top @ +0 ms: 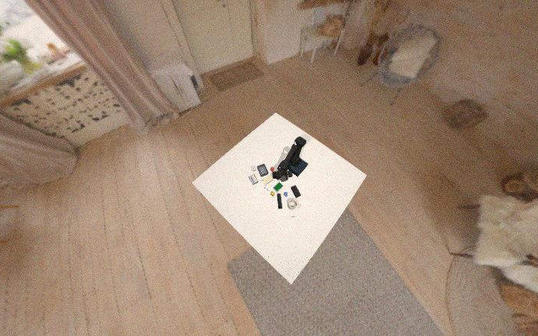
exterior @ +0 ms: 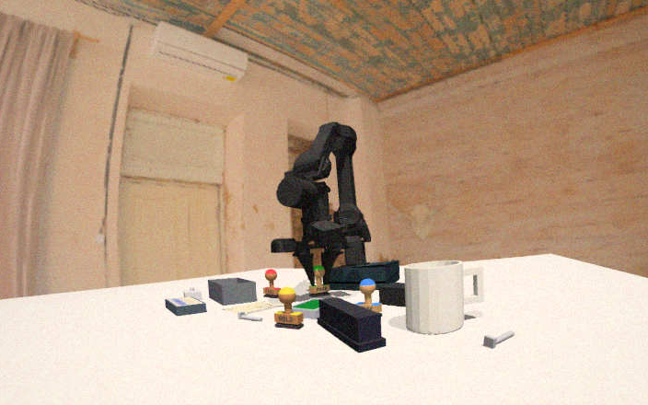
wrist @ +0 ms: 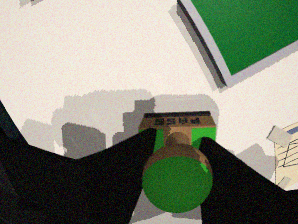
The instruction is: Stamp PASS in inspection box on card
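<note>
My gripper (exterior: 318,283) (wrist: 178,140) is shut on the PASS stamp (exterior: 318,289) (wrist: 177,184), around its handle below the green knob. The stamp is upright, low over the bench; whether its base touches the bench I cannot tell. The green ink pad (top: 278,186) (exterior: 308,306) (wrist: 265,30) lies apart from the stamp, at the upper right in the wrist view. The card (top: 267,179) (exterior: 249,306) is only partly in the wrist view, at the right edge, with a piece of its printed box. Whether the box holds a print cannot be made out.
A red-knobbed stamp (exterior: 271,282), yellow HOLD stamp (exterior: 287,306) and blue-knobbed stamp (exterior: 367,289) stand around the pad and card. Also there are a grey open box (exterior: 231,293), a long black block (exterior: 349,322), a dark block (exterior: 391,295) and a white mug (exterior: 433,299).
</note>
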Action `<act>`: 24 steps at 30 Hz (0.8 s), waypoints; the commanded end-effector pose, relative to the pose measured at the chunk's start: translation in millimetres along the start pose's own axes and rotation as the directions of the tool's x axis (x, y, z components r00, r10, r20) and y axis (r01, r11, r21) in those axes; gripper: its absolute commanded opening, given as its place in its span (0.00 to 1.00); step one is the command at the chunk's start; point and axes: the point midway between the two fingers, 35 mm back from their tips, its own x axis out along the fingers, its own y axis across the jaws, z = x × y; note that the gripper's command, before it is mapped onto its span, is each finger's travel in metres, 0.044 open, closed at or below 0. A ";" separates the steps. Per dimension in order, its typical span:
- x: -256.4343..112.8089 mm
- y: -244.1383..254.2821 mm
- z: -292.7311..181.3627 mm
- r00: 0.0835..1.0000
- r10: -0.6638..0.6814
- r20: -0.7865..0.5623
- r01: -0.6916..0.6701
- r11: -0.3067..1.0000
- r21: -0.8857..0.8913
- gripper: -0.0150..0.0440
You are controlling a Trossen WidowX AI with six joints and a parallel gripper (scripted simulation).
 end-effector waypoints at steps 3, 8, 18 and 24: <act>11.2 2.7 -1.8 1.000 0.010 -0.004 -0.010 1.000 -0.003 0.25; 8.4 1.5 -1.4 1.000 0.003 -0.002 -0.003 1.000 0.000 0.30; 8.4 1.5 -1.4 1.000 0.003 -0.002 -0.003 1.000 0.000 0.69; -40.8 -4.6 5.0 1.000 0.005 -0.002 -0.005 1.000 -0.001 0.69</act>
